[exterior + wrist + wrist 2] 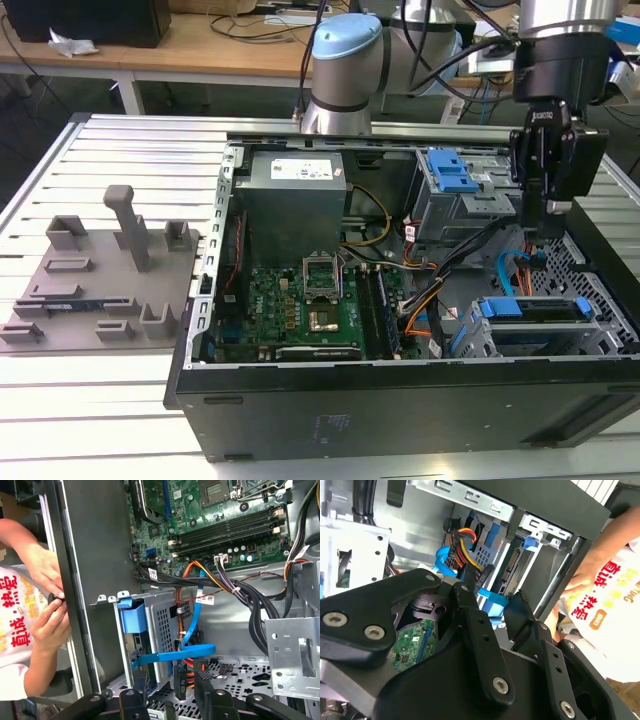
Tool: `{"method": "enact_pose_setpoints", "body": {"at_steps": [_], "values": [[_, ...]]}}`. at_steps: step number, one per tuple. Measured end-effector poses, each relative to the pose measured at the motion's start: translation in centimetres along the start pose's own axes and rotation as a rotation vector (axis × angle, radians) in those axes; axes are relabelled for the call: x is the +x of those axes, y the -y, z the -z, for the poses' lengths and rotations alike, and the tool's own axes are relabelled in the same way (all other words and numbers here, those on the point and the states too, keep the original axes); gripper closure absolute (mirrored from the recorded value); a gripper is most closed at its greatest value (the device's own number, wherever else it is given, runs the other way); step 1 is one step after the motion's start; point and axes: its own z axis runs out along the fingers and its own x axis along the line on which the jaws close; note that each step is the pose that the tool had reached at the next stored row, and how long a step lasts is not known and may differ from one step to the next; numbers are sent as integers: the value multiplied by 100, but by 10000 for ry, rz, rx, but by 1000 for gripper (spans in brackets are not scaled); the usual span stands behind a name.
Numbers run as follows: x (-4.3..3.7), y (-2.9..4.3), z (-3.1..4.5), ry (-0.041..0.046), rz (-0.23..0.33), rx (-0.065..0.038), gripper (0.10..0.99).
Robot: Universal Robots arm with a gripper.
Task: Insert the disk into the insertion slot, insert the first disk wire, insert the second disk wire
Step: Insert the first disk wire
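Note:
The disk (530, 308), silver in its blue carrier, lies inside the insertion slot (472, 340), a low grey cage at the case's front right corner. In the first wrist view the carrier's blue tab (134, 617) sticks out of the perforated cage (167, 615). My gripper (535, 228) hangs just above and behind the cage, open. Between its black fingers (135, 697) runs a flat blue data cable (175, 655), and a black power plug (181, 677) with red and orange wires hangs there untouched. The second wrist view has the same blue cable (492, 602) between the fingers (465, 597).
A taller grey bay with a blue latch (455, 180) stands behind the gripper. Black and orange cable bundles (440, 285) cross beside the motherboard (300, 300). A person's hands (47, 610) rest on the case's outer wall. A grey fixture plate (100, 280) lies on the exterior view's left.

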Motion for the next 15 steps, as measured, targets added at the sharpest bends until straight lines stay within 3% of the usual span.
{"method": "enact_pose_setpoints", "body": {"at_steps": [2,3,4,7,9,11,13,15], "values": [[-12,2,-15,-3,-24,39,584],[-43,-1,-1,-75,-20,54,584],[-46,-1,1,-88,-20,56,584],[-50,-2,3,-87,-26,52,584],[-64,-4,-1,-122,-192,-46,584],[-94,-7,7,-141,-238,-68,584],[-121,-3,11,-208,-242,-54,584],[-142,6,4,-355,-251,-14,584]]}}
